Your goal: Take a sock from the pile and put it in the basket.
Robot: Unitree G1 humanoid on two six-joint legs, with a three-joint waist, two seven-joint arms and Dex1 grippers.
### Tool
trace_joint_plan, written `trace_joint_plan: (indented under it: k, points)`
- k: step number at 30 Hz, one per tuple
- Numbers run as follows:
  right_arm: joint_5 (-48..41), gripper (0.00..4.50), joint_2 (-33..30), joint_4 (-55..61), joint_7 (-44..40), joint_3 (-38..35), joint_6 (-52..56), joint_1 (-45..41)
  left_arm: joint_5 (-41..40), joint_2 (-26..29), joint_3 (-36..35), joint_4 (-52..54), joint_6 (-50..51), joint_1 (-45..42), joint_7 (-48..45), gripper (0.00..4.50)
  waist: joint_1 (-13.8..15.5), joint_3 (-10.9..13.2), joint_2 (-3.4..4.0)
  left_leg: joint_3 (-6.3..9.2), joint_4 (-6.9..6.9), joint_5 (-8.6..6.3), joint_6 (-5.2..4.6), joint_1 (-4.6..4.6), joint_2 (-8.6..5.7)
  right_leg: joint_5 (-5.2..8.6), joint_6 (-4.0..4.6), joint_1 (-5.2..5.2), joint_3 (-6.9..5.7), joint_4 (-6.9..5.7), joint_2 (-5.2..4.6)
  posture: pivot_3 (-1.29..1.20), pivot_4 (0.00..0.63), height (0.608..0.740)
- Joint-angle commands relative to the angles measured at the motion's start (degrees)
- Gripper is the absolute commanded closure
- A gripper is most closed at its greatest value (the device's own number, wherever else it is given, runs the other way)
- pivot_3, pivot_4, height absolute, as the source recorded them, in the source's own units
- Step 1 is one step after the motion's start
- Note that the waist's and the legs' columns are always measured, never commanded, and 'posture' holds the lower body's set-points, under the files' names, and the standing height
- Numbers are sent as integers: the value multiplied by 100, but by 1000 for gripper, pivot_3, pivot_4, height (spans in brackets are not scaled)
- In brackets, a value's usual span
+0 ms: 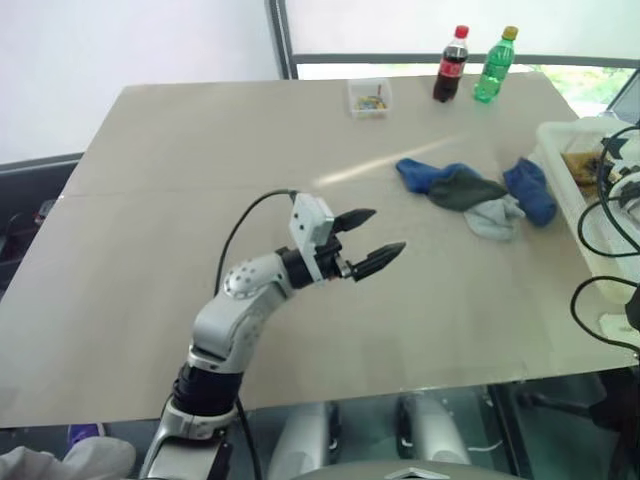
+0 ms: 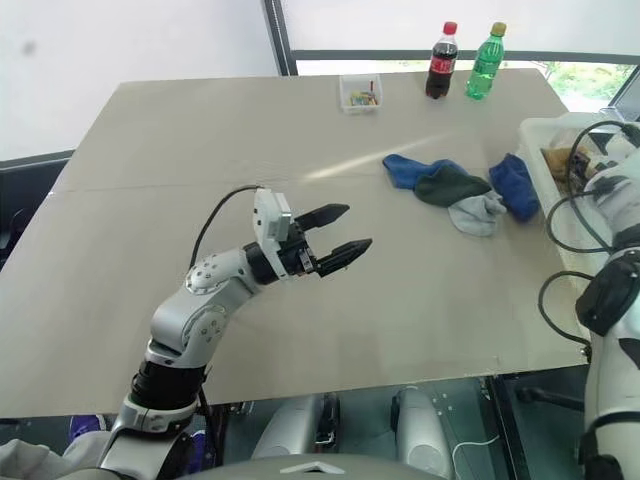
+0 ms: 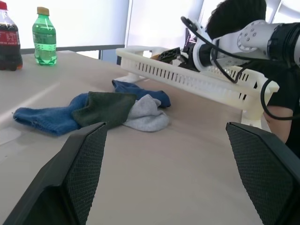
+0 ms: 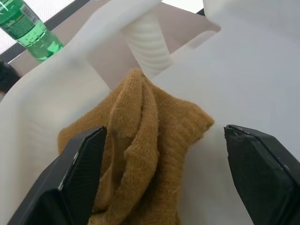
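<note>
The mustard-yellow sock lies crumpled on the floor of the white basket. My right gripper hangs open over it, one finger on each side, not pinching it. The basket stands at the table's right edge, and my right arm reaches into it. The pile of blue, dark green and pale grey socks lies just left of the basket. My left gripper hovers open and empty over the middle of the table, pointing at the pile.
At the table's far edge stand a cola bottle, a green bottle and a small clear box. Black cables loop from my right arm near the basket. A person is behind the basket.
</note>
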State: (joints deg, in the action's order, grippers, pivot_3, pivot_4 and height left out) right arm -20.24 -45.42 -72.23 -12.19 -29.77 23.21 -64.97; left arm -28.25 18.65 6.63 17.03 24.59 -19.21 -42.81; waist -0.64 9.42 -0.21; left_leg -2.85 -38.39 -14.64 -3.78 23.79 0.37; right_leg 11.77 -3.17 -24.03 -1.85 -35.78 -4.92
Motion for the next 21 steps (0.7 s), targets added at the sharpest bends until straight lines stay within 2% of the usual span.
trace_joint_plan:
  k: [1, 3, 8, 11, 14, 15, 19, 21]
  points:
    - [-219, 495, -316, 1315, -261, -92, 367, 336, -22, 109, -146, 133, -219, -7, -139, 200, 12, 0, 0, 2, 0, 0, 0, 0, 0, 0, 0, 0, -1, 0, 0, 0, 150, 737]
    - [-491, 495, -254, 2690, -394, -212, 794, 951, -30, 188, -200, 25, -282, -19, -232, 200, 50, 0, 1, 10, 0, -1, -2, 3, 1, 0, 0, 1, -10, 2, 0, 0, 150, 737]
    - [-1272, 495, 187, 6939, -885, 118, 1684, 3042, -17, 422, -369, -127, -389, 49, -392, 200, 80, -3, 6, 8, 1, -2, -2, 1, 7, 0, -2, -2, -8, -6, 1, 0, 150, 737]
    - [-1291, 495, 310, 8563, -1085, 509, 1739, 4174, -106, 563, -586, -123, -332, 193, -364, 200, 38, -3, 7, 10, -1, -7, -12, -6, 13, 0, -2, 0, -7, -13, 7, 0, 150, 737]
    - [-1337, 495, 401, 9499, -1424, 829, 1589, 5017, -115, 776, -901, -76, -416, 410, -395, 200, 51, -3, 5, 18, -7, -8, -13, -8, 15, 1, -2, 5, -14, -14, 7, 0, 150, 737]
    - [-1227, 3, 340, 9668, -1606, 968, 1453, 5282, -80, 884, -1005, -33, -442, 522, -399, 200, 53, -3, 5, 17, -8, -8, -13, -7, 14, 1, -2, 5, -14, -13, 6, 0, 150, 737]
    - [-1009, 3, 242, 10036, -2133, 1249, 1083, 6114, -228, 1256, -1389, 206, -328, 1092, -467, 200, 67, -2, 4, 15, -15, -9, -13, -6, 12, 2, -2, 6, -13, -10, 3, 0, 150, 737]
    - [-839, 3, 115, 10063, -2485, 1261, 831, 6663, -286, 1604, -1883, 371, -225, 1703, -527, 200, 75, -1, 2, 15, -15, -9, -12, -5, 12, 2, -2, 5, -12, -9, 3, 0, 150, 737]
